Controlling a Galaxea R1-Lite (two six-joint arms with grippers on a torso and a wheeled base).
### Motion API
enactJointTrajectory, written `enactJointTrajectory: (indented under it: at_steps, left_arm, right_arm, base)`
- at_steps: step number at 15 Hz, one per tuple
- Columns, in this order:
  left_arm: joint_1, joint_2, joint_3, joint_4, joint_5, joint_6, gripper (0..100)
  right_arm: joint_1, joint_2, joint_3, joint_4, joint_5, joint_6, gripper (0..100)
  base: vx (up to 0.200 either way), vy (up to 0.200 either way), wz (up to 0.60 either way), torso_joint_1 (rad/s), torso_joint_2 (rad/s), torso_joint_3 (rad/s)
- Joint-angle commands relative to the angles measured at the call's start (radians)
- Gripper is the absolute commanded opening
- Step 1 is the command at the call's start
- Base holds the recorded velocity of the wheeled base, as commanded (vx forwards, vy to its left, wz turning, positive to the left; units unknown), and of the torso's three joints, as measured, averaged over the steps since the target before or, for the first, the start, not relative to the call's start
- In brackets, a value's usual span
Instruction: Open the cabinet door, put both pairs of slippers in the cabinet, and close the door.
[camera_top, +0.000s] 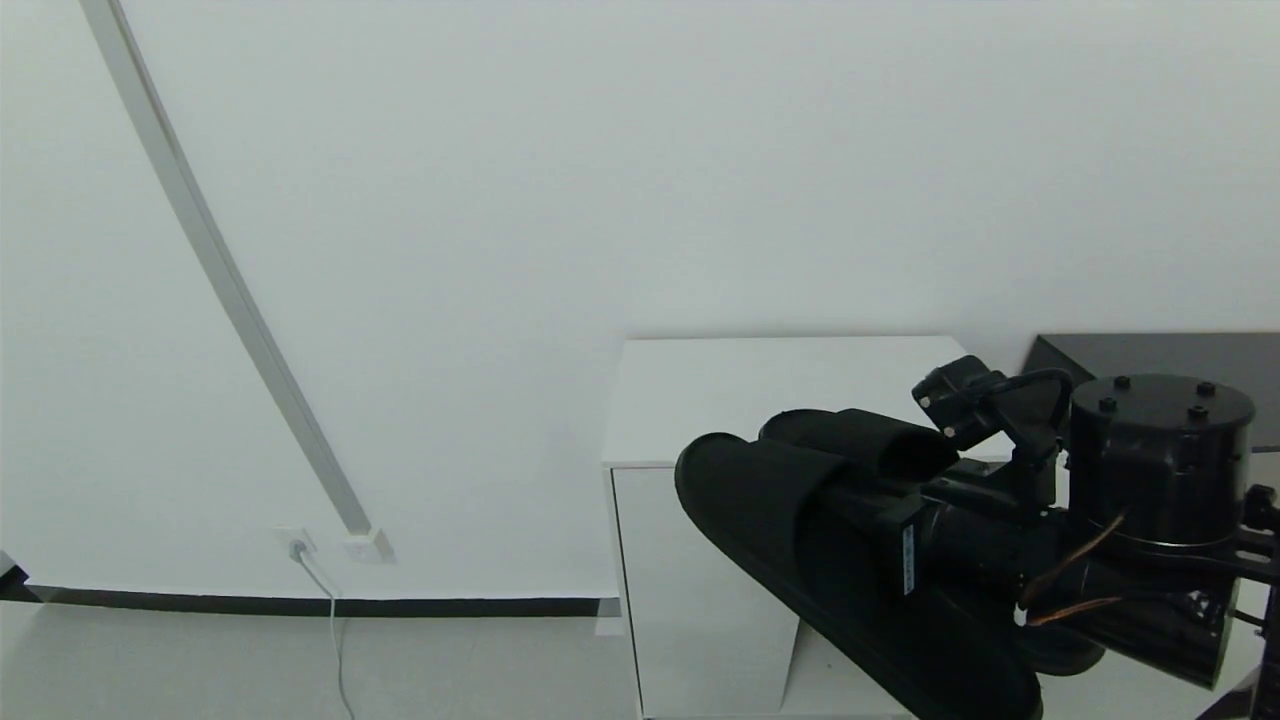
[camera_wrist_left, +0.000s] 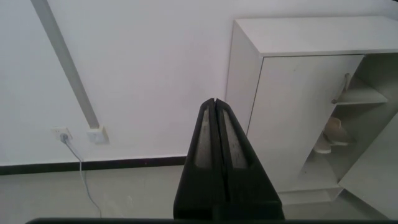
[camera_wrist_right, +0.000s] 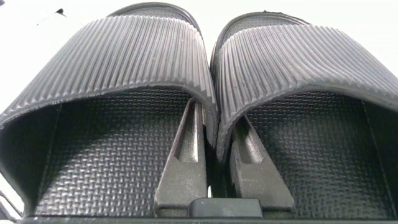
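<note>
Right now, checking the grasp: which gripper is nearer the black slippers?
Right. The right gripper clamps the black slippers, one finger inside each; the left gripper, shut and empty, faces the cabinet.

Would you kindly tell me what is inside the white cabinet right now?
Through the open half of the cabinet, shelves show, with pale footwear on a lower one. The closed door covers the other half.

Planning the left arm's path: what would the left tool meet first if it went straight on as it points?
The left tool would probably meet the white wall, just beside the cabinet, though depth is unclear.
</note>
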Motion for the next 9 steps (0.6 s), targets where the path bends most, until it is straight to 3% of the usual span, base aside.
enactJointTrajectory:
  at_steps: [1,9]
  left_arm:
    - [0.0,-0.001,0.0,0.0,0.0,-0.001,0]
    - [0.0,0.001,0.0,0.0,0.0,0.001,0]
  right_arm:
    - [0.0,-0.003,0.018,-0.012,0.012,0.0,0]
    - [0.015,-0.003,0.038,-0.012,0.002,-0.01,0]
  base:
    - [0.0,0.0,0.0,0.0,0.0,0.0]
    - [0.0,0.0,0.0,0.0,0.0,0.0]
